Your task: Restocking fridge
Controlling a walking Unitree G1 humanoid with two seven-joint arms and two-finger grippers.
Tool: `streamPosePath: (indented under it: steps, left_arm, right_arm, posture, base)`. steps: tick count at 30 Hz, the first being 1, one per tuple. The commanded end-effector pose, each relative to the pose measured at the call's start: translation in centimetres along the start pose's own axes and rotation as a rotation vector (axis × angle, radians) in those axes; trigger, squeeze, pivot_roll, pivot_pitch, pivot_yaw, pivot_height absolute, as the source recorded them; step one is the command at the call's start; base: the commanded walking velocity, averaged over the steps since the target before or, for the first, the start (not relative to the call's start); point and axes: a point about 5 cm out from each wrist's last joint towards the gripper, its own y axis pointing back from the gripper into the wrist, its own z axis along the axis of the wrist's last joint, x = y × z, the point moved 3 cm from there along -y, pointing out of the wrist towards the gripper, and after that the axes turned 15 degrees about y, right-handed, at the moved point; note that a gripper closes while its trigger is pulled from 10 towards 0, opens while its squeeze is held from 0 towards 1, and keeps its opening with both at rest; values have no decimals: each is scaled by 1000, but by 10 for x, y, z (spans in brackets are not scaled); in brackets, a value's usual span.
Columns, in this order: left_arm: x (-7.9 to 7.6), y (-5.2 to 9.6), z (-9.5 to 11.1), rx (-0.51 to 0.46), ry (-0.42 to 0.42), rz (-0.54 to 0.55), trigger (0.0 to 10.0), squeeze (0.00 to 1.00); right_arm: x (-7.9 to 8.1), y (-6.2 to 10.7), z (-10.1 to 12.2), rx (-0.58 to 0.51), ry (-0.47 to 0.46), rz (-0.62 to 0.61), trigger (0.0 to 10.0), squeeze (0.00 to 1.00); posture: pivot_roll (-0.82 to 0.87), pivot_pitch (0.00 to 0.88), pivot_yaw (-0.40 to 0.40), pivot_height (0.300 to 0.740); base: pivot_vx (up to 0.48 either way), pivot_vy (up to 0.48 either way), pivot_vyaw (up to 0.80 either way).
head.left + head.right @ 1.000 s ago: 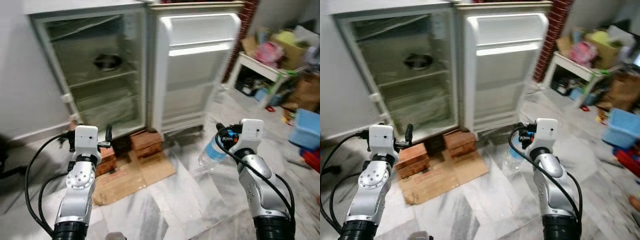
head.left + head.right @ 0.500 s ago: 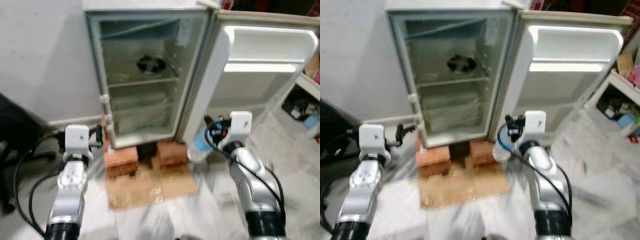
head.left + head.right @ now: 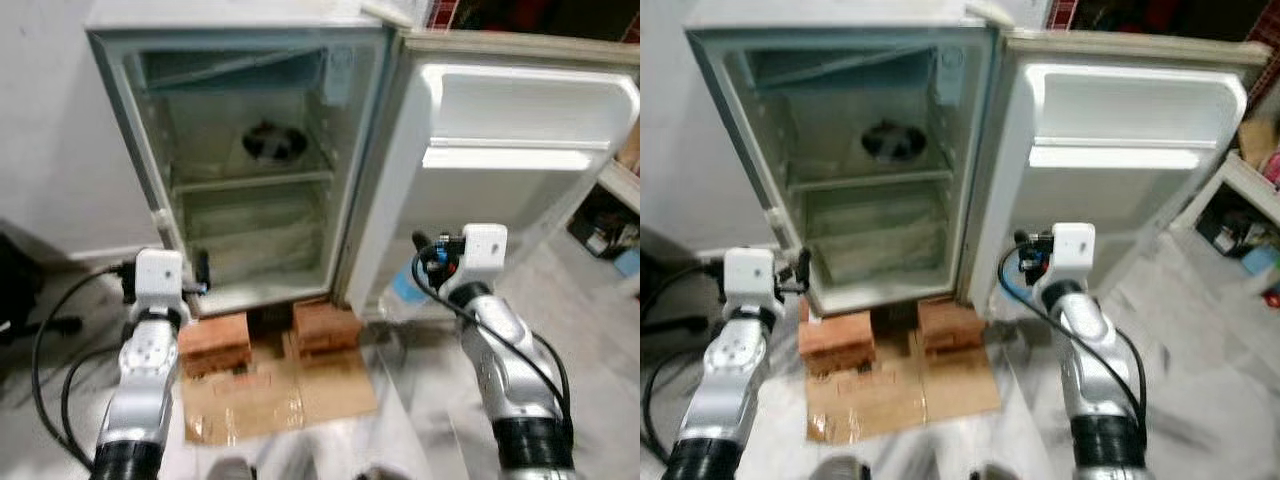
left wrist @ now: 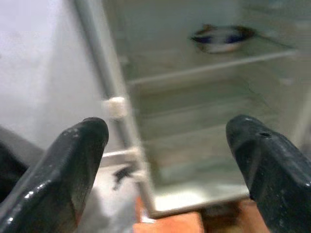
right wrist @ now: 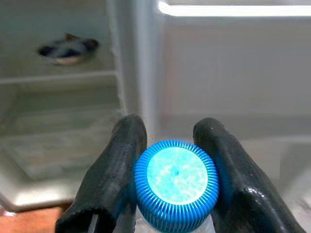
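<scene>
The fridge (image 3: 128, 140) stands open before me, its white door (image 3: 520, 190) swung out to the right. On its upper shelf sits a dark bowl (image 3: 272, 143), which also shows as a blurred bowl (image 4: 221, 38) in the left wrist view. My right gripper (image 3: 428, 264) is shut on a clear water bottle (image 3: 404, 285), held low in front of the door; its fingers (image 5: 121, 165) clamp the neck just under the blue cap (image 5: 176, 177). My left gripper (image 3: 200, 270) is open with nothing in it and points at the fridge's lower left corner, fingers (image 4: 80, 155) wide apart.
The fridge rests on two stacks of red bricks (image 3: 215, 338) (image 3: 325, 322), with flattened cardboard (image 3: 280, 395) on the marble floor in front. A black cable (image 3: 50, 330) loops at the left. A white shelf unit (image 3: 620, 185) with clutter stands at the far right.
The whole picture has shifted and the fridge now sits more centred and nearer, so the camera moved. The right gripper still holds the bottle; the left stays open.
</scene>
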Motion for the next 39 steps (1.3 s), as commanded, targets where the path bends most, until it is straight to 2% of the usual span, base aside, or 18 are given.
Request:
streamPosePath:
  steps: [1, 21, 27, 31, 35, 39]
  left_arm:
    - [0, 0, 4, -14, -5, -13, 10000, 0]
    - [0, -1, 6, -23, -6, -5, 10000, 0]
    - [5, -1, 11, -34, 13, 3, 10000, 0]
    - [13, 4, 9, -24, 32, 27, 10000, 0]
    - [20, 8, 9, -34, 53, 75, 10000, 0]
    - [27, 16, 1, 13, 98, 105, 10000, 0]
  right_arm:
    - [-4, -1, 8, -33, -3, -19, 10000, 0]
    - [-11, 0, 12, -56, 3, -41, 10000, 0]
    - [-6, -5, 28, -108, 39, -20, 10000, 0]
    - [-6, -3, 22, -90, 0, -47, 10000, 0]
    - [-4, 1, 16, -77, 3, -49, 10000, 0]
    - [-6, 4, 10, -65, -7, -48, 10000, 0]
  posture:
    - [15, 0, -50, 740]
    - [15, 0, -49, 740]
    - [19, 15, -23, 740]
    - [20, 14, -17, 740]
    - [15, 11, -17, 740]
    - [12, 12, -21, 740]
  base:
    - [0, 0, 0]
    - [0, -480, 0]
    - [0, 0, 0]
    - [0, 0, 0]
    - [0, 0, 0]
    - [0, 0, 0]
